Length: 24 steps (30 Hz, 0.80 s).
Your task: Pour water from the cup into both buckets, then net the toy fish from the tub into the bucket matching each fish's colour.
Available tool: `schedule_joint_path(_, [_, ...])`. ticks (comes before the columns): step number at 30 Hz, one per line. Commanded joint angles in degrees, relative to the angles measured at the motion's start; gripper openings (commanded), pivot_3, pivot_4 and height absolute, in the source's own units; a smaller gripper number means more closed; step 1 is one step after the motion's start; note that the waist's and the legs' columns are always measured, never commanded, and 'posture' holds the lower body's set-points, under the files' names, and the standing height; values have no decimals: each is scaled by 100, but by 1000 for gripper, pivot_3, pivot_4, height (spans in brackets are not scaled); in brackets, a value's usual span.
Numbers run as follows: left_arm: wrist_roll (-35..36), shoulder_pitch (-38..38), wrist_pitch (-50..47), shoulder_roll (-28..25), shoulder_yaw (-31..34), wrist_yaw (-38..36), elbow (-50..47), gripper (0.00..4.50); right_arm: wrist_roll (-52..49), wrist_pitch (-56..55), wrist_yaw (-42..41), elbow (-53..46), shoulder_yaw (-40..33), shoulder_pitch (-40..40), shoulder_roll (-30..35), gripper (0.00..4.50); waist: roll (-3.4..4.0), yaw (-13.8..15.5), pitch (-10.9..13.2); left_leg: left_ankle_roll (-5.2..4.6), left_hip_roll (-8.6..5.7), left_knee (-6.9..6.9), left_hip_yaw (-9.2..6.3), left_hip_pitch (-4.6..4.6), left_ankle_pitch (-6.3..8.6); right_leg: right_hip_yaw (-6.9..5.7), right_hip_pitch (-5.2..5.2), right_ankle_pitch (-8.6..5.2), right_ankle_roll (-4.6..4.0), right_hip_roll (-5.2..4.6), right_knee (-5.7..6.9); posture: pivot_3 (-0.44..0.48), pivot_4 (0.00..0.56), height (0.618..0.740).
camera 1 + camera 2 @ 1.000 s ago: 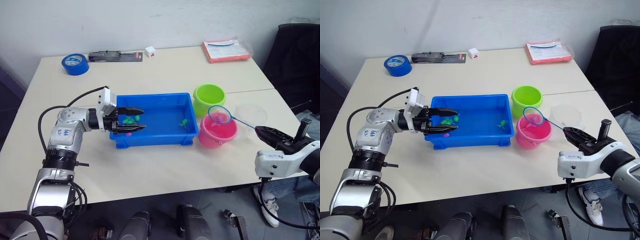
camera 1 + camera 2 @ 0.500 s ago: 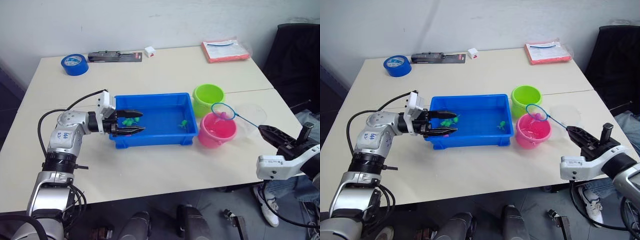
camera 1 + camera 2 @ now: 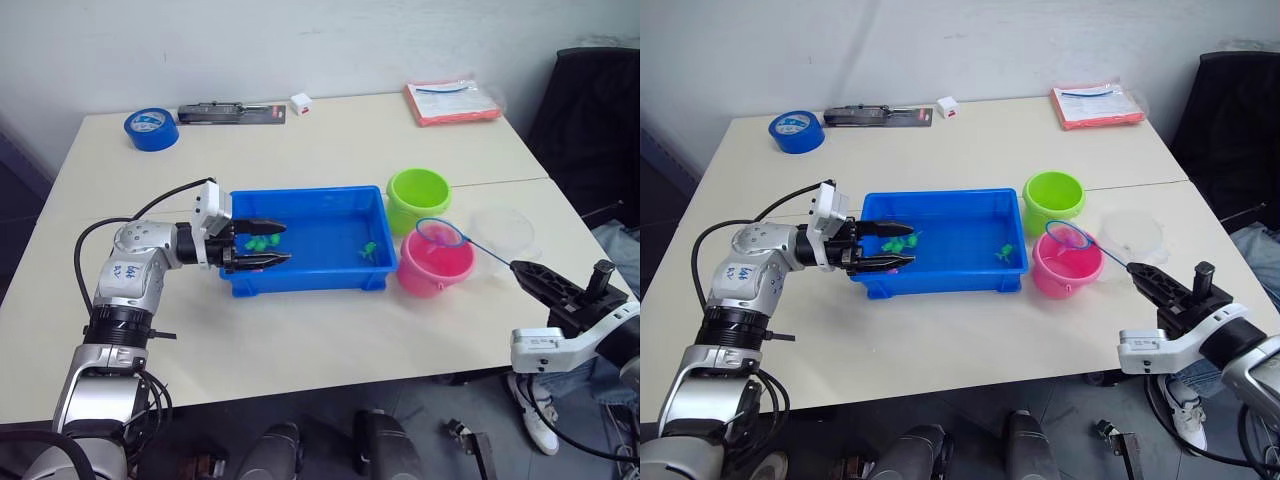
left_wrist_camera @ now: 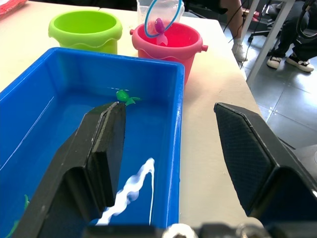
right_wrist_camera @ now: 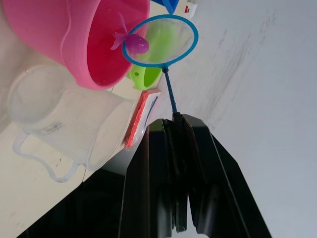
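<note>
The right gripper point(image 5: 174, 124) has its fingers pressed together on the thin handle of the net point(image 5: 159, 40), whose long axis runs from the gripper at the near right up and left toward the buckets. The blue hoop hangs over the pink bucket point(image 3: 435, 264), directly above its open mouth, with 1 pink fish point(image 5: 130, 41) lying in the mesh. So the fish sits right over its matching pail, and tipping the hoop there looks like the next call; whether the mesh already dips below the rim is hard to judge. The green bucket point(image 3: 418, 197) stands just beyond on the far side, the clear cup point(image 3: 503, 232) just right of the pink one. The left gripper point(image 3: 262, 243), fingers spread, hangs above the near-left corner of the tub point(image 3: 310, 277), where green fish point(image 3: 368, 248) remain
</note>
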<state>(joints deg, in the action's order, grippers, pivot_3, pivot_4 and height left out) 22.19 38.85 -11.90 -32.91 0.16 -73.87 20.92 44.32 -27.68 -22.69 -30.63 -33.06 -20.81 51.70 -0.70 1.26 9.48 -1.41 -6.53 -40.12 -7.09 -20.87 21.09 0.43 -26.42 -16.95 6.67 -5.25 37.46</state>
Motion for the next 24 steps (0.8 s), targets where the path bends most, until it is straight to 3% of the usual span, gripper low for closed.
schedule_joint_path(1, [94,-35,-8,-78,157,21,-230,3101,56,-119,231,49,-328,60,7,780,0,0,0,0,0,0,0,0,0,0,0,0,0,0,0,0,150,740])
schedule_joint_path(11, [103,-84,-17,-89,171,66,-291,3101,451,-432,824,110,-445,179,-50,780,0,-7,0,0,0,2,7,8,0,7,1,0,0,3,-1,0,150,740])
schedule_joint_path(24, [104,-177,-68,-133,218,90,-414,3101,477,-464,843,120,-289,122,-20,780,0,-7,0,0,1,4,12,13,0,11,3,0,0,4,-2,0,150,740])
